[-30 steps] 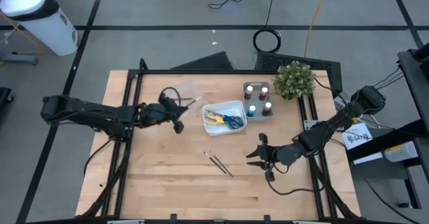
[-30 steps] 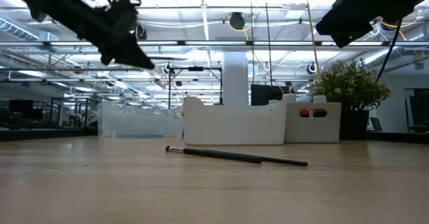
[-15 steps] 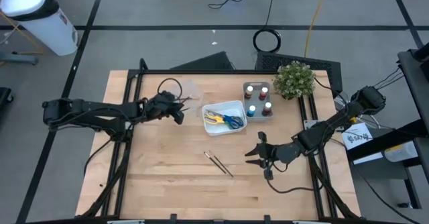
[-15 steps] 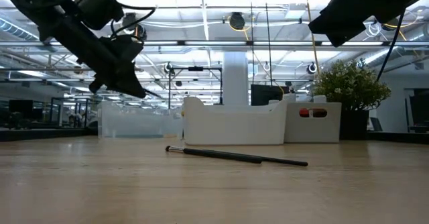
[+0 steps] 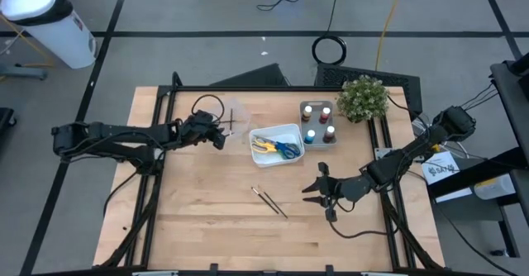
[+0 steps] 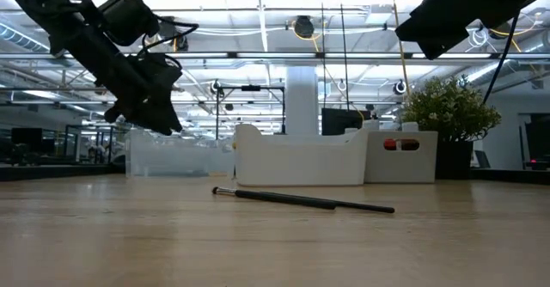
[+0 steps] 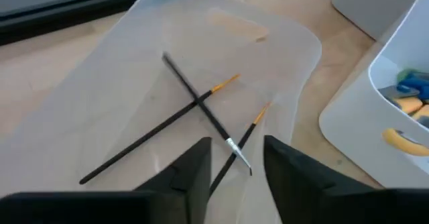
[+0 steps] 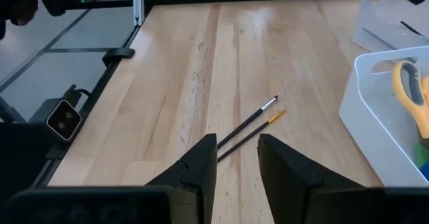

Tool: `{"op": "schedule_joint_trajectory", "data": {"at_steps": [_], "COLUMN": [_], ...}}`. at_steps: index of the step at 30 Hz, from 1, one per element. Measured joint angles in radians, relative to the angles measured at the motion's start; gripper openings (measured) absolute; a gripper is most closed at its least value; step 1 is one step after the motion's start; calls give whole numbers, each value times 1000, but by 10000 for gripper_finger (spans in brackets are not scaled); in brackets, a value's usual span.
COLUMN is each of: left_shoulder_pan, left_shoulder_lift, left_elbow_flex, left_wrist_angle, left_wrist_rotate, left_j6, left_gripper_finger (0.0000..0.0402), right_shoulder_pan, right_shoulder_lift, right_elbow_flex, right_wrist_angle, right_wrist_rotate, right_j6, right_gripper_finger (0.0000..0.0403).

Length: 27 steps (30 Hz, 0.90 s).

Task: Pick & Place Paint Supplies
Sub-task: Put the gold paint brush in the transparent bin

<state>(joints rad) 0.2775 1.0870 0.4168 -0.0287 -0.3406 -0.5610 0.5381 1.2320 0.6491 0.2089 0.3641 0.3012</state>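
the left end effector [image 5: 221, 132] has lowered over the clear tray [image 5: 234, 113] and released, fingers apart; three brushes [image 7: 201, 113] lie crossed in it. right end effector [image 5: 312, 193] (lower right, seemingly part-open, empty) faces two brushes [image 5: 269, 202] on the table [image 5: 207, 218].
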Motion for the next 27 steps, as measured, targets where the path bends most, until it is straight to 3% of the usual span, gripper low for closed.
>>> {"op": "schedule_joint_trajectory", "data": {"at_steps": [3, 7, 13, 16, 20, 23, 27], "left_shoulder_pan": [0, 0, -28, -53, -88, -114, -138], "left_shoulder_lift": [-2, -28, -42, -40, -26, -29, -28], "left_elbow_flex": [0, 27, 70, 71, 70, 71, 71], "left_wrist_angle": [35, 125, 340, 429, 421, 425, 425], "left_wrist_rotate": [10, 119, 263, 263, 263, 261, 262], "left_j6": [30, 72, 112, 138, 139, 138, 137], "left_gripper_finger": [175, 201, 211, 212, 212, 212, 212], "right_shoulder_pan": [0, 0, 0, 0, 6, 9, 3], "right_shoulder_lift": [0, 1, 14, 83, 222, 325, 447], "right_elbow_flex": [0, 0, 0, 1, 23, 114, 323], "right_wrist_angle": [11, 62, 334, 489, 611, 547, 183], "right_wrist_rotate": [0, 0, -1, -15, -74, -82, -41], "right_j6": [0, -13, -7, -44, -133, -141, -73], "right_gripper_finger": [100, 100, 100, 102, 124, 162, 213]}}
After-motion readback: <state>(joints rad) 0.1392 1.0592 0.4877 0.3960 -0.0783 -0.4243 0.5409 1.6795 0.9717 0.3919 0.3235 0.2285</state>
